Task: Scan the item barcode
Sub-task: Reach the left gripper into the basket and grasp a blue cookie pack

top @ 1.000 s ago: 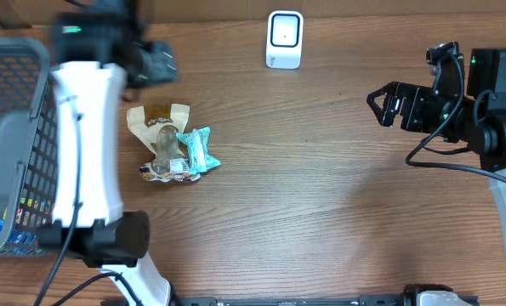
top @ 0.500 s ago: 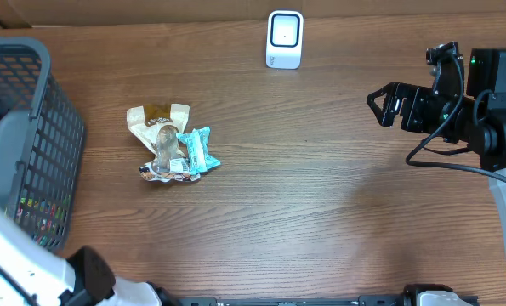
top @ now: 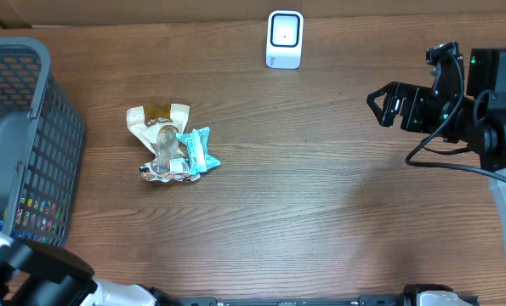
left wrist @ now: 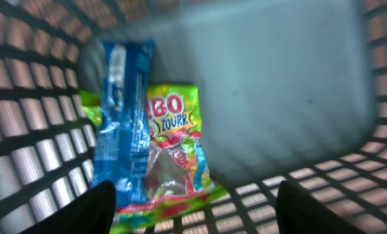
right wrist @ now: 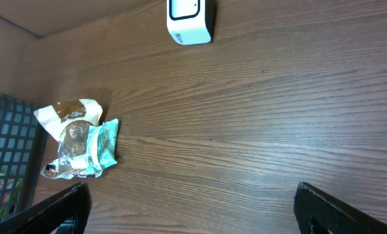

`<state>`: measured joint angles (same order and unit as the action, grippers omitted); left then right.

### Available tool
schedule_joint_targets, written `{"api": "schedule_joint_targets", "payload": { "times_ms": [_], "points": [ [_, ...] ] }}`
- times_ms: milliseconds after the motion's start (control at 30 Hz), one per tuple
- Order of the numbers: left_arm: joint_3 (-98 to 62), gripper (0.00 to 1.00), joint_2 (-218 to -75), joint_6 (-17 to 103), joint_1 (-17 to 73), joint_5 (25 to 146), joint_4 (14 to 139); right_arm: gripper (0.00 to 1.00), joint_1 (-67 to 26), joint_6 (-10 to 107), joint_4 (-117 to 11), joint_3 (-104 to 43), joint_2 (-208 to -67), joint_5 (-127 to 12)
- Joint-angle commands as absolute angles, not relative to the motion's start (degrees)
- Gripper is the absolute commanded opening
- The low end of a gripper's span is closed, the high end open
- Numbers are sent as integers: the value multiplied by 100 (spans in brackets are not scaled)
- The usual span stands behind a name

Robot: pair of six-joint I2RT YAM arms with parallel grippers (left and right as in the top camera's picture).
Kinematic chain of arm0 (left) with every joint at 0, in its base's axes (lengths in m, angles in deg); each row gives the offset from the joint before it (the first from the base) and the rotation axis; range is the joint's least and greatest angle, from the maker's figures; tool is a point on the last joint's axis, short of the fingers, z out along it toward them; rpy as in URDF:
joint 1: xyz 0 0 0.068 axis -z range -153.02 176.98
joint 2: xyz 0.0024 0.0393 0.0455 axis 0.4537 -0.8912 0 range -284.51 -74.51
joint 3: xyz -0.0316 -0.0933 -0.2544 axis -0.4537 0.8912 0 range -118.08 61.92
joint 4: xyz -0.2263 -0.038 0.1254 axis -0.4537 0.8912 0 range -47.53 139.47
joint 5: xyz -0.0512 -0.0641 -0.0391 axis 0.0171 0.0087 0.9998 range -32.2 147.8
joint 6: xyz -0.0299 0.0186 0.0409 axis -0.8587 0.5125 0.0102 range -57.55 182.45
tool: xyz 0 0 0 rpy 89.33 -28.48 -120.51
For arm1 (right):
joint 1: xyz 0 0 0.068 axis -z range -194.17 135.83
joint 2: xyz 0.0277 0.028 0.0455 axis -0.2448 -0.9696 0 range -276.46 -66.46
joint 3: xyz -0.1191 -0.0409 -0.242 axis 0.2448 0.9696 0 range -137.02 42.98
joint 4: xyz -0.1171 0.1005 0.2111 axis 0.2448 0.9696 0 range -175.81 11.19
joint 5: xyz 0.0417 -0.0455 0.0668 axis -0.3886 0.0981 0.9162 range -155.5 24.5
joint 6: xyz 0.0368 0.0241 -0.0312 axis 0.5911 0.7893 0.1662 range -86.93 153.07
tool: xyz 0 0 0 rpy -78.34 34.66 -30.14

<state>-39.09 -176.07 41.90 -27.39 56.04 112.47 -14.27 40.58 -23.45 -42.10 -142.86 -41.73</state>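
Left pincer (left wrist: pixel 194 195): it is seen inside the basket (left wrist: pixel 297 84), with both fingers spread wide at the lower corners of its wrist view and nothing held between them.
Blue packet (left wrist: pixel 125 123): it lies on the basket floor just ahead of the pincer, offset toward the finger at the left of the view.
Long axis: it runs away from the pincer, almost square to the line between the two fingers, so the narrow width is presented to the jaws.
Gummy bag (left wrist: pixel 173 149): it lies flat beside the blue packet, partly tucked under that packet's edge, and is nearer the pincer's midline.
Item to scan: it is judged to be one of these two; which one cannot be told.
Turning point: a small sideways shift toward the blue packet is judged necessary before closing, otherwise both wrappers may be caught.
Heap of packets (top: pixel 172 144): it rests on the table (top: pixel 321 212), outside the basket and well apart from the left pincer.
Scanner (top: pixel 284 38): it stands farther off, beyond the heap, at the table's far edge.
Right pincer (right wrist: pixel 192 192): it is held fully open and empty, farthest from the basket, so the left arm is clearly the nearer one.
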Motion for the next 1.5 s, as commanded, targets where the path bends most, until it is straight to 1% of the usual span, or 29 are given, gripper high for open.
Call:
{"api": "schedule_joint_targets", "payload": {
  "times_ms": [0,133,300,500,733,900,1000,1067,1167,1200,1233,1333,1467],
  "points": [
    [-3385,71,-17642,4083,-2743,5489,11063,100,-1449,4056,-2401,-4328,-14284,-4138],
    [-2725,80,-17639,3418,-2820,4678,10832,100,-1449,4056,-2395,-4326,-14284,-4141],
    [-2290,83,-17642,3300,-2986,4555,10489,100,-1449,4054,-2395,-4323,-14290,-4141],
    [-1853,92,-17642,3409,-3043,4516,9820,100,-1449,4056,-2393,-4323,-14299,-4141],
    [-1037,93,-17642,3545,-3043,4514,8935,100,-1449,4054,-2397,-4323,-14299,-4141],
    [-670,91,-17642,3543,-3043,4518,8589,100,-1449,4056,-2395,-4323,-14299,-4141],
    [-666,85,-17642,3541,-3041,4523,8567,100,-1449,4056,-2397,-4323,-14299,-4141],
    [-666,65,-17642,3541,-3038,4566,8561,100,-1449,4056,-2397,-4323,-14299,-4138],
    [-668,25,-17642,3543,-3038,4721,8556,100,-1449,4056,-2397,-4323,-14299,-4141],
    [-672,10,-17639,3543,-3038,4787,8563,100,-1449,4056,-2397,-4323,-14299,-4141],
    [-690,4,-17639,3543,-3038,4929,8578,100,-1449,4056,-2397,-4323,-14299,-4141],
    [-928,4,-17635,3665,-3036,5473,8773,100,-1449,4056,-2401,-4323,-14299,-4141],
    [-1732,4,-17600,3790,-3021,5926,9394,100,-1449,4056,-2412,-4323,-14299,-4138]
  ]
}}
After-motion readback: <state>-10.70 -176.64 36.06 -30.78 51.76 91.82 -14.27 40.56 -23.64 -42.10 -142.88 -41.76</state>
